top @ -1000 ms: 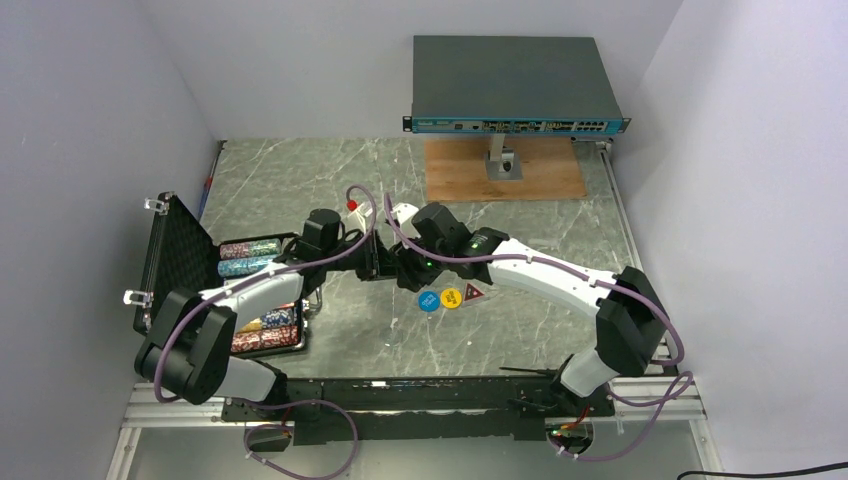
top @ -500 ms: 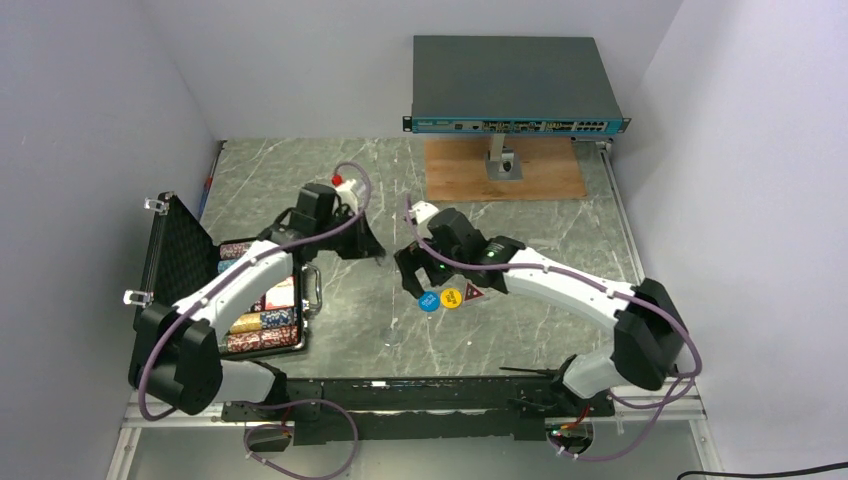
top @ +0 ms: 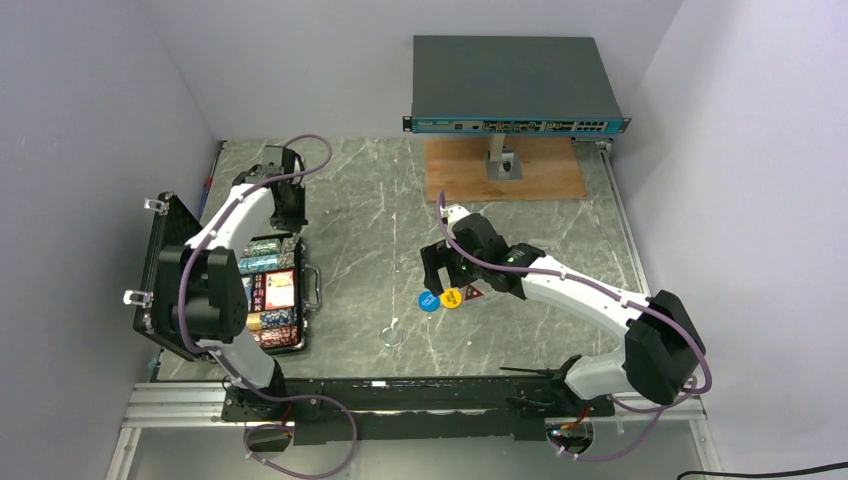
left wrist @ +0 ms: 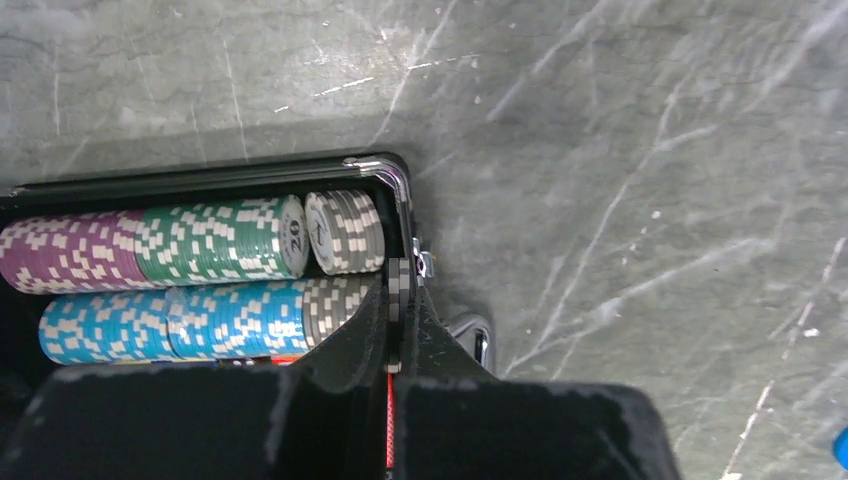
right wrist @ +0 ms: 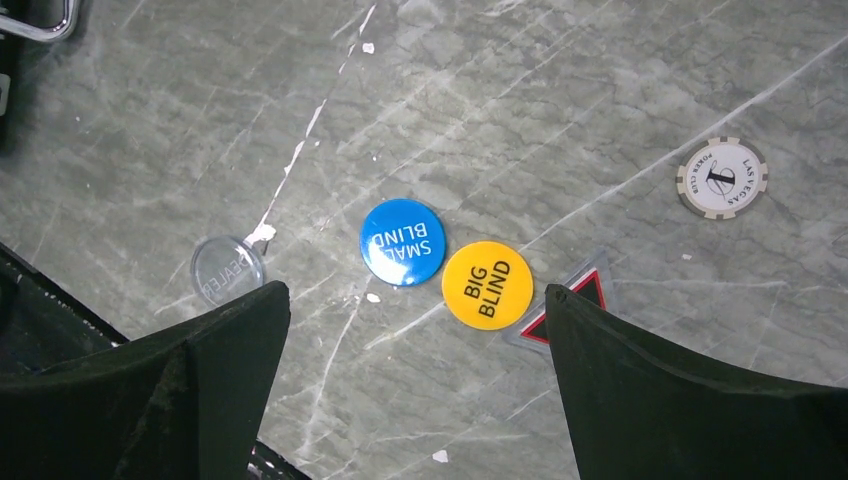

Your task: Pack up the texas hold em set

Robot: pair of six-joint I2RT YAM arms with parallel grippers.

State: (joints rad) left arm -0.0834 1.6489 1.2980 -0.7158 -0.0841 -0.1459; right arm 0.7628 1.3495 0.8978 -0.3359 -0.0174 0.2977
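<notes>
The black case [top: 168, 262] lies open at the left with rows of coloured chips [left wrist: 190, 240] and a red-yellow card box [top: 279, 288] inside. Over the case's far right corner [left wrist: 392, 170], my left gripper [left wrist: 400, 312] is shut on a grey chip held edge-on. In the top view that left gripper [top: 288, 218] is at the case's far end. My right gripper [right wrist: 417, 295] stands wide open above the blue disc [right wrist: 402, 241] and yellow disc [right wrist: 487, 284]. Its right finger partly hides the red triangular token [right wrist: 548, 318]. One grey chip [right wrist: 721, 177] lies loose on the table.
A clear dealer disc [right wrist: 228, 268] lies left of the blue disc and shows in the top view too [top: 392, 335]. A big grey network switch [top: 515, 85] stands on a post over a wooden board [top: 505, 170] at the back. The case's silver handle [left wrist: 478, 335] faces the table's middle.
The two grippers were together at the table's middle. My left gripper closed and swung back-left to the case's far end. My right gripper opened and drew back over the discs.
</notes>
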